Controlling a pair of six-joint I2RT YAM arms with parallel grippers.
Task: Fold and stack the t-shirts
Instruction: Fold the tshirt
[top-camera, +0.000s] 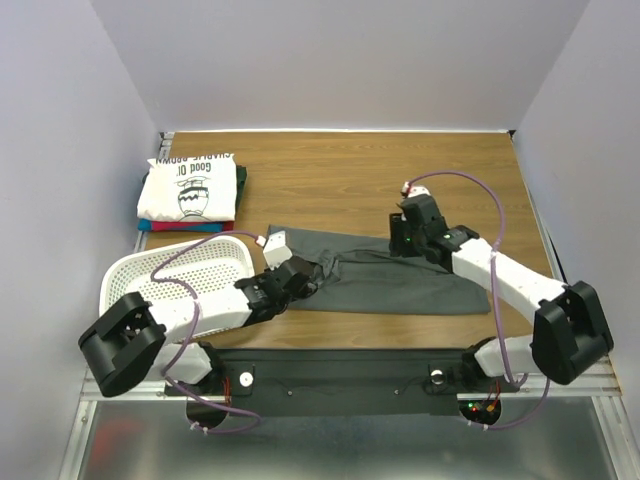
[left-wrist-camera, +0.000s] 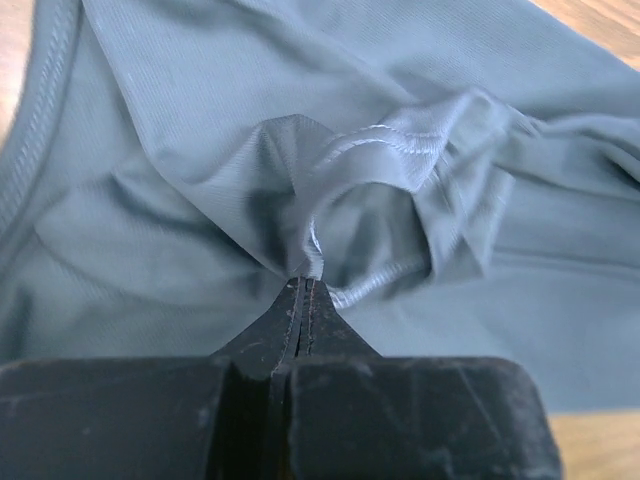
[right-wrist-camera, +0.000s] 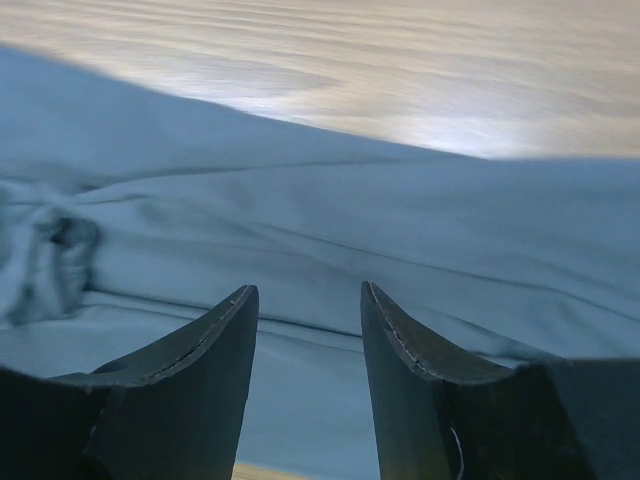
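Grey tee (top-camera: 400, 280) — L end effector (left-wrist-camera: 305, 284) clenched on its fold; R end effector (right-wrist-camera: 305, 291) released, prob. just above.

White t-shirt (top-camera: 192, 190) reads "Good Ol' Charlie Brown"

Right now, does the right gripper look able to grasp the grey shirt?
Probably yes. The right gripper is open and hangs over the grey shirt, with nothing between them. The left gripper is shut on a fold of the shirt further left, out of its way.
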